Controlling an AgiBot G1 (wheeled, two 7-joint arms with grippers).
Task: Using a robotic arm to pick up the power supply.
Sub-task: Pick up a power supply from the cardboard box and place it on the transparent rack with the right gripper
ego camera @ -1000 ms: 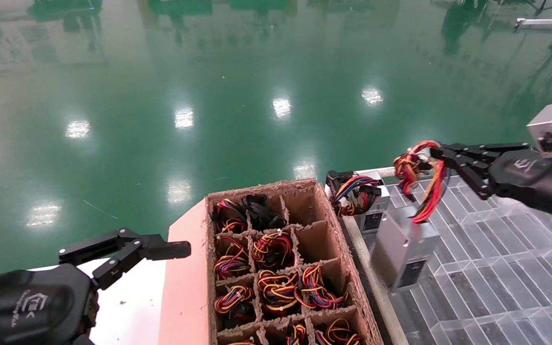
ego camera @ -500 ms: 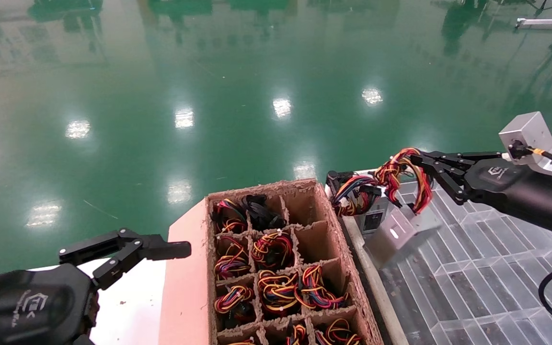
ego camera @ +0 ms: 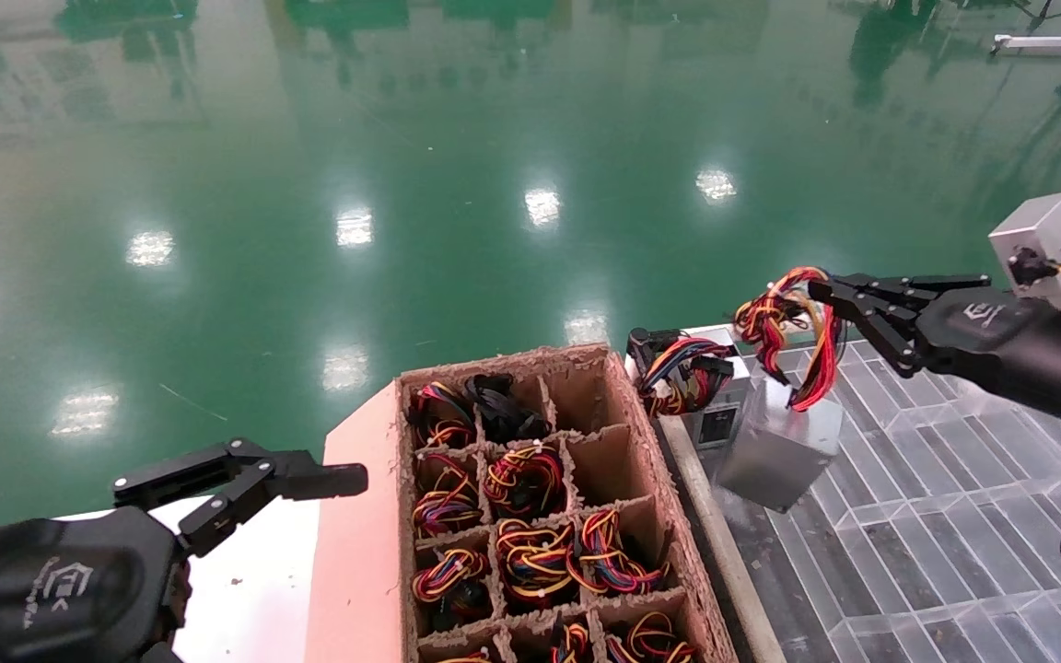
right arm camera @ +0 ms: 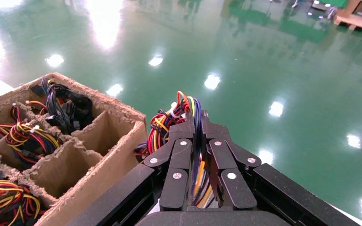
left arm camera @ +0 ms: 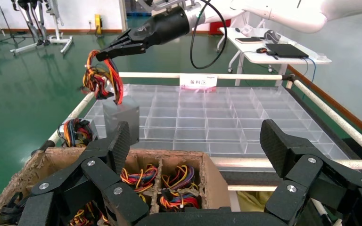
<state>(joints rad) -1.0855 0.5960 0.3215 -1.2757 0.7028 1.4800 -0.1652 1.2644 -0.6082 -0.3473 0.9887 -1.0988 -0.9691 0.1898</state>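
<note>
The power supply is a grey metal box hanging from its red, orange and yellow wire bundle, its lower end at the clear tray. My right gripper is shut on those wires, reaching in from the right. The right wrist view shows the wires pinched between the closed fingers. The left wrist view shows the box dangling below the right gripper. My left gripper stays open and empty at the lower left, beside the cardboard box.
A brown cardboard divider box holds several wire bundles in its cells. A second grey unit with wires lies between it and the hanging one. A clear compartment tray with a white rail fills the right side.
The right gripper swung left with the wires, then came back right and slightly up. The hanging box swung and turned, and now hangs more upright. The left arm has not moved.
</note>
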